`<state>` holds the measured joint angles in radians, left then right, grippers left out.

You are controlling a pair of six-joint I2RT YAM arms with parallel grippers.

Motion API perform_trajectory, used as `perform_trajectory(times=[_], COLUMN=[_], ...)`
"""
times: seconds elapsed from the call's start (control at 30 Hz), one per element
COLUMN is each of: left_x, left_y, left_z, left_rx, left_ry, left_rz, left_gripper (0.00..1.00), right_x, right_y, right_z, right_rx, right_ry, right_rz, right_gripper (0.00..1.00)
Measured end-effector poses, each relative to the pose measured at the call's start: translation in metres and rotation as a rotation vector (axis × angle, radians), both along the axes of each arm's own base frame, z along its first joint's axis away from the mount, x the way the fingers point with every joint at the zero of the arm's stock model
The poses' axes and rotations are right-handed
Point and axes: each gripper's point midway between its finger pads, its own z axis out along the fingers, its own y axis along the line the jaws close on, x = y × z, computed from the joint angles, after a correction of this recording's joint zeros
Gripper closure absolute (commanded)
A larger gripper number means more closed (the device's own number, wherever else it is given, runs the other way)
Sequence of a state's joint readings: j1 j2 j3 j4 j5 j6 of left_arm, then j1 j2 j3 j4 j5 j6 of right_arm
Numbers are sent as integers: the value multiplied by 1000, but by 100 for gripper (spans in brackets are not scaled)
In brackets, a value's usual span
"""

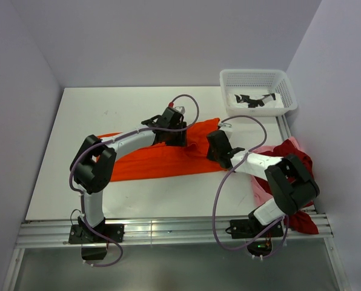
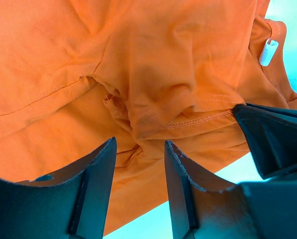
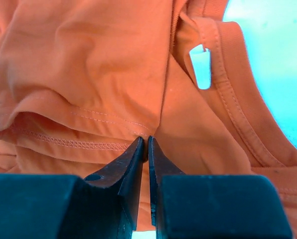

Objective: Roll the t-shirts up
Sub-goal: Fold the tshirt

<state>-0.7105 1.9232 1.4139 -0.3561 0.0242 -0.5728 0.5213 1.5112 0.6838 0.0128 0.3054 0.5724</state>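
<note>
Orange t-shirt (image 1: pixel 162 162) lies spread across the middle of the tabletop (image 1: pixel 108 109), bunched at its right end where the collar and a sleeve are gathered. The right tool (image 3: pixel 147 142) has its jaws almost together, pinching a stitched hem fold just beside the neckband. The left tool (image 2: pixel 138 144) stands half wide over a crumpled sleeve hem near the middle of the shirt's width and grips nothing. The step in hand looks like squaring up the collar end before any rolling starts. To do it well, the left tool should close on every layer of that hem, not the top one alone. Both tools should then draw the cloth flat with even tension, so the first turn starts straight. A dark red t-shirt (image 1: pixel 292 151) and a pale pink t-shirt (image 1: pixel 262 193) lie heaped at the right edge, apart from the work.
</note>
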Motion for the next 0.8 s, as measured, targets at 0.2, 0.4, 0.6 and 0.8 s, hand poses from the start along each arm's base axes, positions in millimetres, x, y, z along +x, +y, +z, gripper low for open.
perform_trajectory(times=[0.2,0.4,0.6,0.8], left_x=[-4,-11,-6,-4], left_y=[-4,-11,-10,-6], left_z=[-1,-2,-6,-20], left_rx=[14,39,74,106], left_ry=[-11,-31,-46,-27], left_rz=[-10,-22,2,24], left_gripper=[54,60,60,59], right_x=[-1,-5,-8,-14], right_y=[-1,-3,-3,-6], right_z=[3,-2,-5,-12], right_rx=[10,14,26,26], right_ry=[-11,4,10,28], right_rz=[-16,-21,-26,-37], right_gripper=[86,87,88,92])
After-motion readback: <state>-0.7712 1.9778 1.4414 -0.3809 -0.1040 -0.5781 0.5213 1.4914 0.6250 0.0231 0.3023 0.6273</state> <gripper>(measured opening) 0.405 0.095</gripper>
